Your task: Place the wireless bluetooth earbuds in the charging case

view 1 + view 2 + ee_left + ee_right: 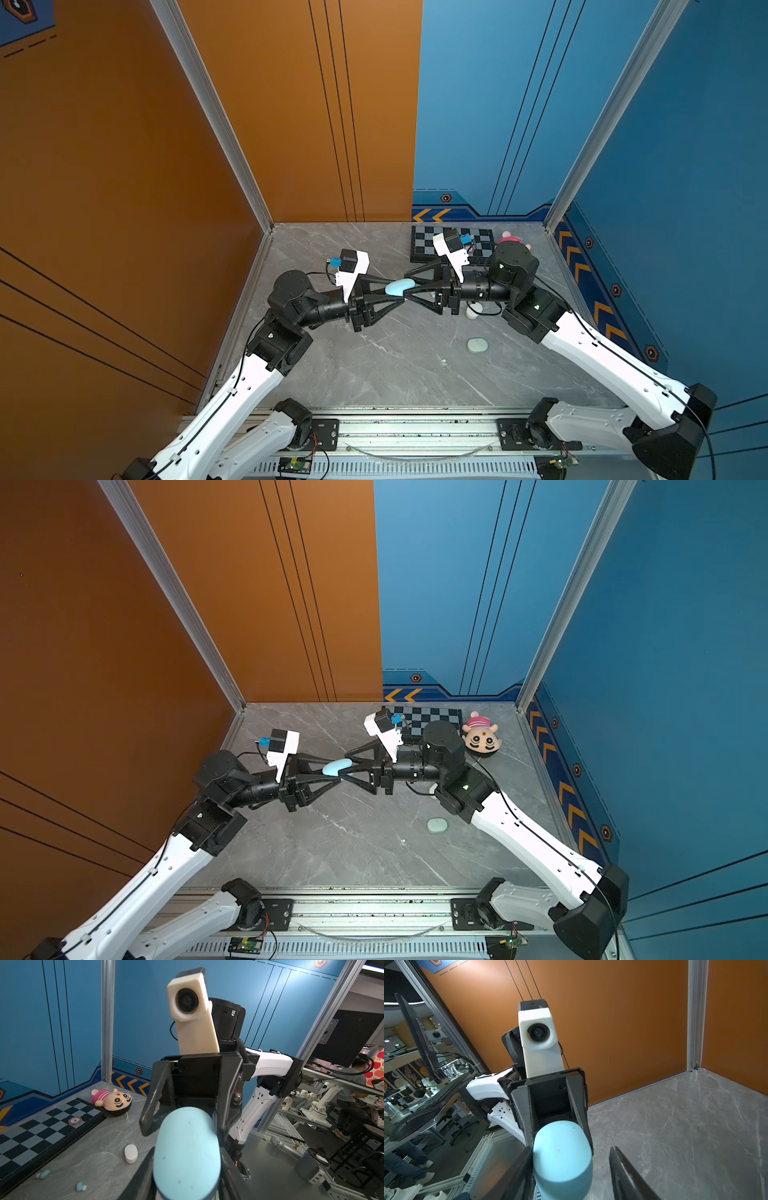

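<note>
Aloft, left gripper [395, 293] clamps the blue case [400, 286]; right gripper [407, 286] stands open.

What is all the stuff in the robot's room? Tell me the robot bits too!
blue case: one, pale blue, up in the air between the two grippers
green case: one, pale mint, lying on the table near the right arm
white case: one, white, on the table near the checkerboard
earbuds: two, pale blue with white tips, on the table by the checkerboard's edge
checkerboard: one, black and grey, at the back
chip: one, red and white, on the checkerboard
plush doll: one, pink-striped, lying beside the checkerboard
table: one, grey marble
left gripper: one, black, shut on the blue case
right gripper: one, black, open around the case
</note>
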Robot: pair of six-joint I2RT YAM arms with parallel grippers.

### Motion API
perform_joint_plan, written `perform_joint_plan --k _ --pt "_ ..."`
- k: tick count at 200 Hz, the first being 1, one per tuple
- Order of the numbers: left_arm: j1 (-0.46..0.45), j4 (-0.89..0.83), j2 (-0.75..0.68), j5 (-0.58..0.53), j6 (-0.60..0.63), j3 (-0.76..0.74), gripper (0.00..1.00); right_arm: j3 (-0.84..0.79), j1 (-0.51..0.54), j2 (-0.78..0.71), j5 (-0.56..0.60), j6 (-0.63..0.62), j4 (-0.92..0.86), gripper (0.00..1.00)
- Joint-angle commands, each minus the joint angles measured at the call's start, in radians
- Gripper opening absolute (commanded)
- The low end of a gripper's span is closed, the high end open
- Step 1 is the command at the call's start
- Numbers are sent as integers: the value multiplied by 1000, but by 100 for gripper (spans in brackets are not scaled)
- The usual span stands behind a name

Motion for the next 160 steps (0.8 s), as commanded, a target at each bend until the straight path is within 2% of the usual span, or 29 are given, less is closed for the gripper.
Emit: perform_joint_plan --k 1,50,64,133,150,160 --pt "3 37 -9 33 12 16 0 23 -7 -11 111 -59 -102 62" --pt "3 38 -11 42 9 14 0 59 -11 17 166 -47 -123 62" --pt "0 37 -8 47 10 16 0 69 -42 25 167 -42 -123 62" --pt "-4 38 -11 49 7 13 0 91 -43 47 177 -24 -138 62" --pt "-4 38 -12 46 8 11 0 93 -43 50 162 -14 -134 59" --pt "-3 38 -16 42 10 8 0 97 -44 55 138 -10 -131 53"
